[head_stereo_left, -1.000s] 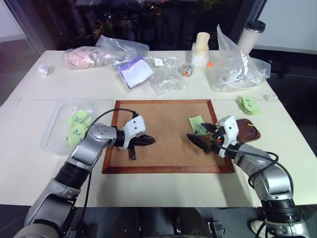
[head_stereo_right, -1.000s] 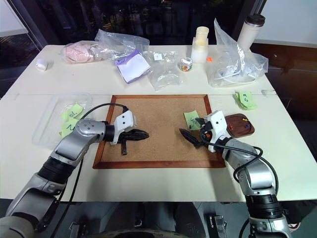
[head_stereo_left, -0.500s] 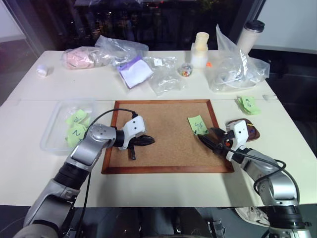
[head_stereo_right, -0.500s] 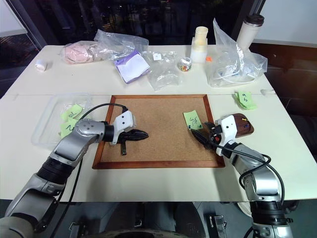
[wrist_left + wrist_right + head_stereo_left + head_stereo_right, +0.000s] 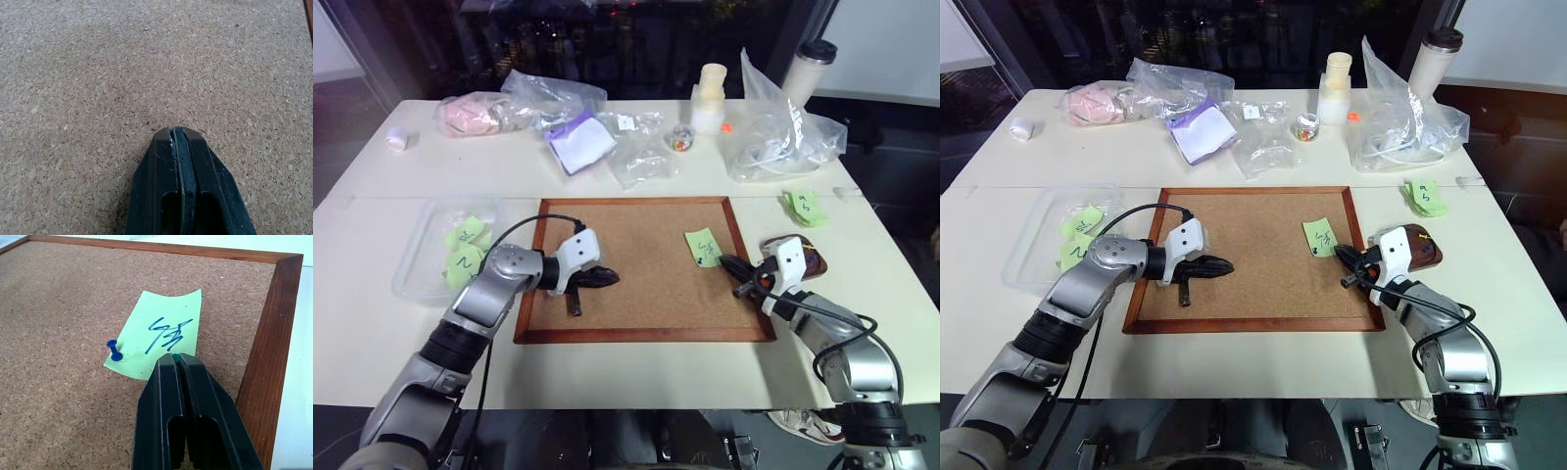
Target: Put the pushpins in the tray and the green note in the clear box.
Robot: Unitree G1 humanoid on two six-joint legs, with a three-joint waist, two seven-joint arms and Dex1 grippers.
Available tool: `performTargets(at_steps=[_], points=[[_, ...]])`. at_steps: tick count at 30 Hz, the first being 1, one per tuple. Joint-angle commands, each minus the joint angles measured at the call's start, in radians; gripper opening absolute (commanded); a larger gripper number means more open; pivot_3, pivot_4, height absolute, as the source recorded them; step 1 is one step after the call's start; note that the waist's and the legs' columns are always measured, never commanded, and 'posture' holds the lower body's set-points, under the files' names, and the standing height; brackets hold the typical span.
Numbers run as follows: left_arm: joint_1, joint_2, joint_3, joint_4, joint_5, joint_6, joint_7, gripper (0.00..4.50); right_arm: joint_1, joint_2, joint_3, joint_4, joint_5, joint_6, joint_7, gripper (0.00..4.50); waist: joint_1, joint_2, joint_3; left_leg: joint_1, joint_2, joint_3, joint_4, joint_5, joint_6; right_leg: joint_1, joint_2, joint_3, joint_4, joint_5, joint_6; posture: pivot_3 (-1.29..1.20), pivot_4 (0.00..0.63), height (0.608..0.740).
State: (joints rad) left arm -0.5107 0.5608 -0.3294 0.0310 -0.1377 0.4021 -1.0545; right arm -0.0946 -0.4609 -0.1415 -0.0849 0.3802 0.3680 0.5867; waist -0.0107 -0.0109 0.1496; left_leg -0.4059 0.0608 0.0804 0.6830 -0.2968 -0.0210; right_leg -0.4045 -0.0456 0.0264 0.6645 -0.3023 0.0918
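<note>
The green note (image 5: 166, 330), marked with dark handwriting, lies on the corkboard (image 5: 646, 333) near its right side. A blue pushpin (image 5: 114, 351) stands in one corner of it. My right gripper (image 5: 174, 360) is shut at the note's near edge, with a small green pushpin head pinched at its tips. Just right of that gripper, off the board, sits the dark brown tray (image 5: 1422, 250) with a few pin specks in it. At the far left, the clear box (image 5: 421, 257) holds other green notes. Over the board's left part my left gripper (image 5: 613, 278) is shut on nothing.
A pad of green notes (image 5: 805, 207) lies at the right edge of the table. Clear plastic bags (image 5: 783, 132), a small pin jar (image 5: 683, 138), a white bottle (image 5: 711, 96) and a lidded cup (image 5: 808, 69) line the back.
My right gripper has closed from wide open and shifted slightly right, its tips now at the note's near edge. The left arm has not moved.
</note>
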Motion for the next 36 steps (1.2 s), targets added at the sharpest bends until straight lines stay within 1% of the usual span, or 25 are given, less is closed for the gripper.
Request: performTargets(at_steps=[1, 7, 13, 15, 18, 23, 27, 29, 31, 36], points=[[0.028, 0.057, -0.073, 0.024, 0.089, -0.011, -0.027, 0.0, -0.008, 0.018, -0.079, -0.063, 0.032, -0.054, -0.034, 0.02, -0.003, 0.0, 0.0, 0.0, 0.0, 0.0, 0.0, 0.0, 0.0, 0.0, 0.0, 0.0, 0.0, 0.0, 0.0, 0.0, 0.15, 0.734], [0.014, 0.048, -0.066, 0.045, 0.088, -0.009, -0.018, 0.0, -0.009, 0.037, -0.121, -0.111, 0.068, -0.046, -0.069, 0.02, -0.002, 0.002, 0.0, 0.0, 0.0, 0.0, -0.001, 0.0, 0.0, -0.001, 0.0, 0.001, 0.0, 0.0, 0.0, 0.0, 0.15, 0.734], [0.015, 0.042, -0.063, 0.049, 0.085, -0.011, -0.018, 0.0, -0.001, 0.042, -0.161, -0.11, 0.08, -0.031, -0.097, 0.02, -0.004, 0.002, -0.001, 0.001, 0.001, 0.001, -0.001, 0.0, 0.0, 0.0, 0.001, 0.001, 0.0, 0.0, 0.0, 0.0, 0.15, 0.734], [0.016, 0.037, -0.059, 0.049, 0.082, -0.016, -0.014, 0.0, -0.015, 0.032, -0.199, -0.063, 0.061, -0.038, -0.142, 0.02, -0.003, 0.002, -0.001, 0.001, 0.001, 0.001, -0.001, 0.0, 0.0, 0.0, 0.001, 0.001, 0.0, 0.0, 0.0, 0.0, 0.15, 0.734], [0.017, 0.031, -0.056, 0.047, 0.079, -0.02, -0.009, 0.0, -0.032, 0.003, -0.221, 0.013, 0.01, -0.052, -0.185, 0.02, -0.002, 0.002, -0.001, 0.001, 0.0, 0.001, -0.001, 0.0, 0.0, 0.0, 0.0, 0.001, 0.0, 0.0, 0.0, 0.0, 0.15, 0.734], [0.021, 0.027, -0.054, 0.042, 0.077, -0.021, -0.006, 0.0, -0.051, -0.039, -0.229, 0.127, -0.039, -0.073, -0.198, 0.02, -0.003, 0.004, -0.002, 0.001, 0.001, 0.002, -0.001, 0.0, 0.0, 0.0, 0.001, 0.001, 0.0, 0.0, 0.0, 0.0, 0.15, 0.734], [0.026, 0.026, -0.053, 0.038, 0.078, -0.019, -0.003, 0.0, -0.06, -0.055, -0.23, 0.183, -0.044, -0.086, -0.182, 0.02, -0.003, 0.004, -0.003, 0.001, 0.0, 0.002, -0.001, 0.0, 0.0, 0.0, 0.001, 0.001, 0.0, 0.0, 0.0, 0.0, 0.15, 0.734], [0.027, 0.026, -0.053, 0.038, 0.079, -0.02, -0.002, 0.0, -0.063, -0.06, -0.229, 0.197, -0.048, -0.094, -0.174, 0.59, -0.003, 0.004, -0.003, 0.002, 0.0, 0.002, -0.001, 0.0, 0.0, 0.0, 0.001, 0.002, 0.0, 0.0, 0.0, 0.0, 0.15, 0.734], [0.03, 0.026, -0.052, 0.035, 0.079, -0.019, 0.0, 0.0, -0.067, -0.065, -0.232, 0.21, -0.05, -0.1, -0.17, 1.37, -0.003, 0.004, -0.003, 0.002, 0.0, 0.002, -0.001, 0.0, 0.0, 0.001, 0.001, 0.001, 0.0, 0.0, 0.0, 0.0, 0.15, 0.734], [0.034, 0.027, -0.05, 0.032, 0.079, -0.017, 0.003, 0.0, -0.069, -0.066, -0.243, 0.204, -0.044, -0.101, -0.167, 3.98, -0.003, 0.004, -0.003, 0.002, 0.001, 0.002, -0.001, 0.0, 0.0, 0.001, 0.001, 0.002, 0.0, 0.0, 0.0, 0.0, 0.15, 0.734]])
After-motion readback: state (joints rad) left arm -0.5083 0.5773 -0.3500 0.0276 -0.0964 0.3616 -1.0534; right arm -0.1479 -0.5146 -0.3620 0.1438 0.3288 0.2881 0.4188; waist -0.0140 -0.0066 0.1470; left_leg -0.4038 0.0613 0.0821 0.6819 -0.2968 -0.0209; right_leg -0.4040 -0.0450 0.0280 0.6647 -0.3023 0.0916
